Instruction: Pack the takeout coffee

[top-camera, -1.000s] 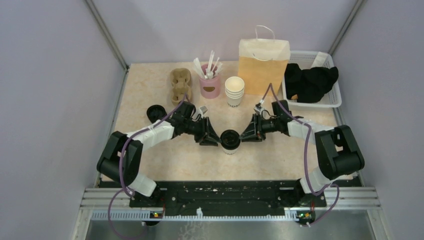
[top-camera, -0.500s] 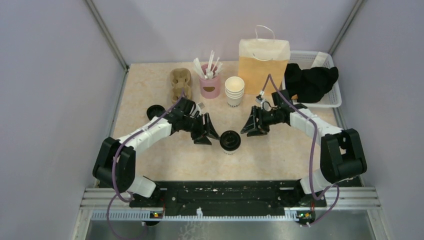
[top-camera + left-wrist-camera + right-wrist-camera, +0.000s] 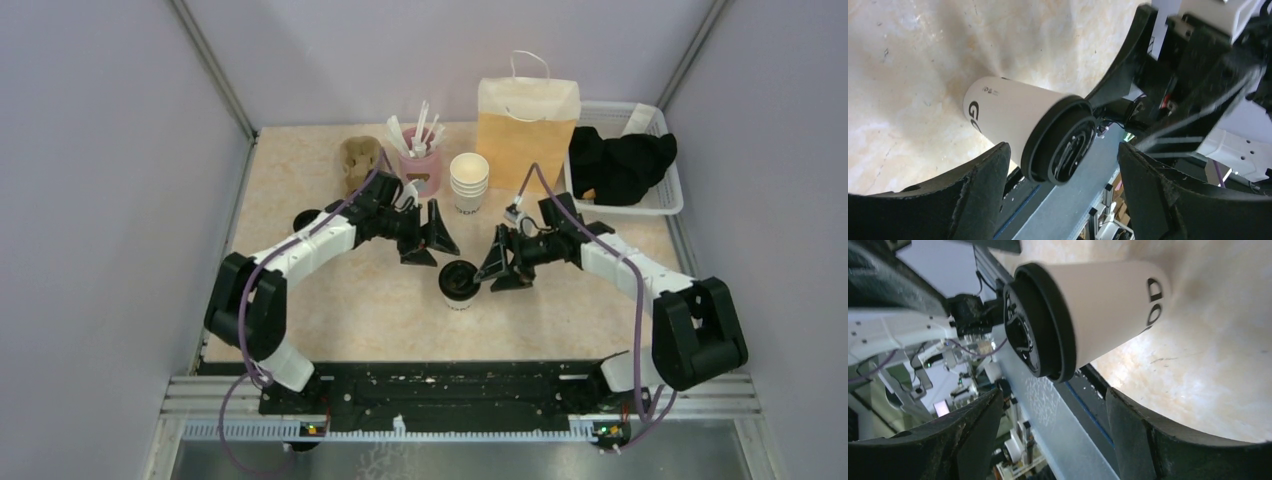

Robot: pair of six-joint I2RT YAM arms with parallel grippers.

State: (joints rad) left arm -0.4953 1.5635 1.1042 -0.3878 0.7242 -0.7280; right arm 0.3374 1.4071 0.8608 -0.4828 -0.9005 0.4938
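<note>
One takeout coffee [image 3: 460, 281] stands upright mid-table, a white paper cup with dark lettering and a black lid. My left gripper [image 3: 430, 245] hovers just behind and left of it, open and empty. My right gripper [image 3: 502, 268] sits close on its right, also open and empty. The left wrist view has the cup [image 3: 1008, 115] and its lid [image 3: 1063, 142] ahead of that gripper [image 3: 1063, 192], the wide-spread fingers [image 3: 980, 187] clear of it. From the right wrist the cup [image 3: 1108, 300] lies beyond that gripper [image 3: 1053, 435], untouched.
At the back stand a brown paper bag [image 3: 527, 120], a stack of lidless white cups [image 3: 469, 180], a pink cup of stirrers [image 3: 420, 172] and a cardboard cup carrier [image 3: 358, 165]. A white basket [image 3: 668, 200] holding black cloth is at right. A loose black lid [image 3: 306, 220] lies left.
Both grippers have opened wider. The left gripper has drawn away from the cup toward the back of the table; the right has stayed close beside it. The cup has not moved.
</note>
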